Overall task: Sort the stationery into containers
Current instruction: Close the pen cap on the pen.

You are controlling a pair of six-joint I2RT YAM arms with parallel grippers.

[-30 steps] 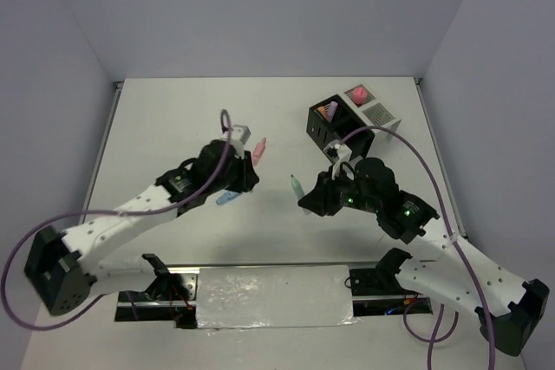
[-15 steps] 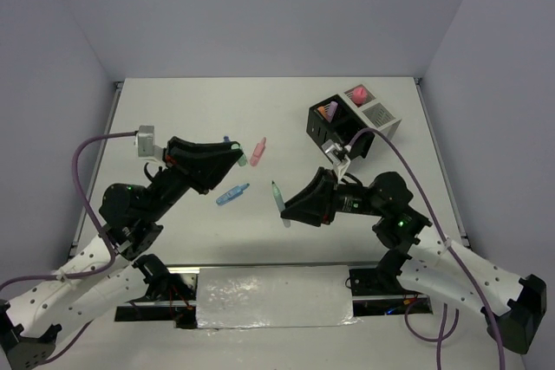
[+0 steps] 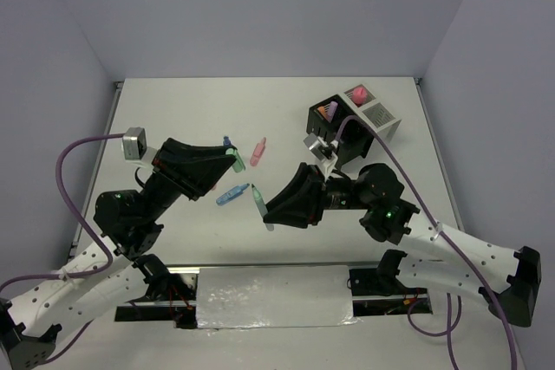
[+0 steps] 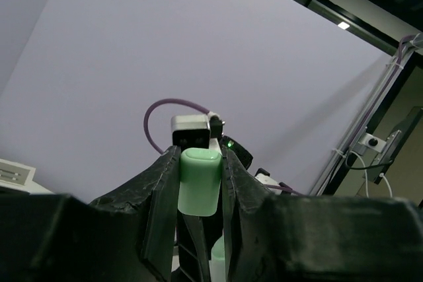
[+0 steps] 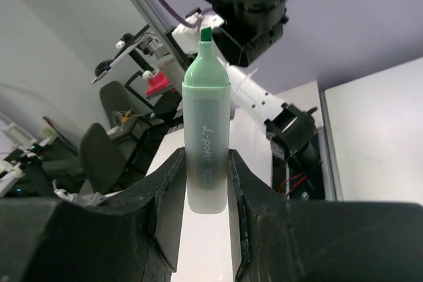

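Arms have risen off the table over 1 second: left gripper (image 3: 232,160) pinches a green cap (image 4: 200,179), right gripper (image 3: 270,209) pinches the uncapped green highlighter (image 5: 206,143), its tip aimed toward 10 o'clock at that cap. Recapping probably comes before the black container (image 3: 319,127) at 1 o'clock.

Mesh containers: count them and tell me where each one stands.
2. The black mesh box stands far right in the top view; the white mesh box sits beside it, to its right and farther back. None seems hidden.
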